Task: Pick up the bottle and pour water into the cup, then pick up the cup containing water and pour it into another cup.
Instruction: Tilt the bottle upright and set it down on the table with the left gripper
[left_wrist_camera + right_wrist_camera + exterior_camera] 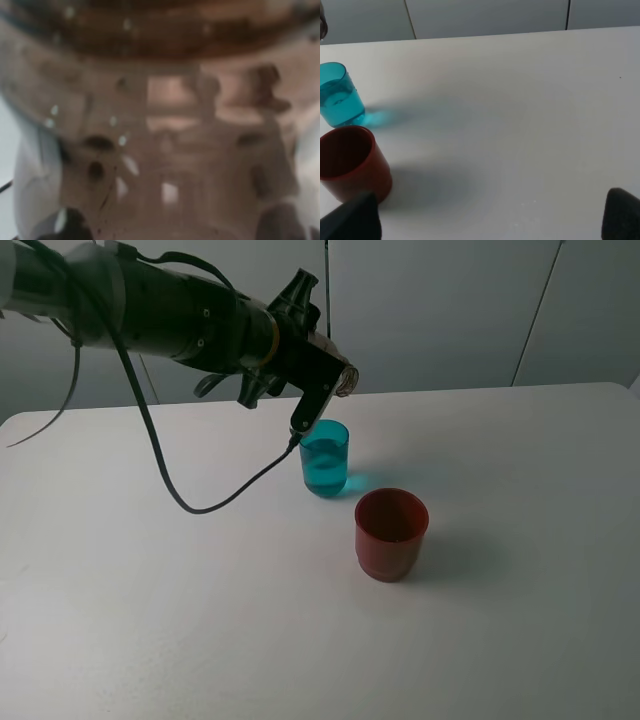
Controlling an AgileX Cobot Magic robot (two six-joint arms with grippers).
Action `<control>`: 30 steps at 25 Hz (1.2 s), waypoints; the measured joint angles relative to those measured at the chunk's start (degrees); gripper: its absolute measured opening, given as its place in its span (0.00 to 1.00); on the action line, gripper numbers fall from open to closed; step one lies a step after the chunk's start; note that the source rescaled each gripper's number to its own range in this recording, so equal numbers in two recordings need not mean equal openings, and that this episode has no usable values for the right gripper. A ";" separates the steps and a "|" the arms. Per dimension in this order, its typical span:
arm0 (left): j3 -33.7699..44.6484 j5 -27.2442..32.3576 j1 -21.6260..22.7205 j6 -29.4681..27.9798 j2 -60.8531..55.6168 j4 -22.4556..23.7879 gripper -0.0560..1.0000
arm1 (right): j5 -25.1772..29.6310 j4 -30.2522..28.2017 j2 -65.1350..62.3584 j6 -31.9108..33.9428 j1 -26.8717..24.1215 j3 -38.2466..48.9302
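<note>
Left gripper [318, 380] is clamping the bottle [160, 125], tipping it just above the cup [325, 458]; pour is looking nearly done. Right gripper [485, 220] is waiting with jaws apart, needing a grip on the cup next.

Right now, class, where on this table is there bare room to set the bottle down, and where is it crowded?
Bare table lies right of the teal cup and red cup, across the front nearer than the red cup, and left of the teal cup under the hanging cable. Crowded: the middle, cups close together, bottle above.
</note>
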 joint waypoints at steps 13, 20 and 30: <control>0.00 -9.12 6.48 -6.25 -5.07 -31.94 0.08 | 0.00 0.00 0.00 0.00 0.00 0.00; 0.00 -13.56 12.23 -9.98 -5.07 -44.68 0.08 | 0.00 0.00 0.00 0.00 0.00 0.00; 4.66 -31.22 18.79 -23.53 -4.11 -48.35 0.08 | 0.00 0.00 0.00 0.00 0.00 0.00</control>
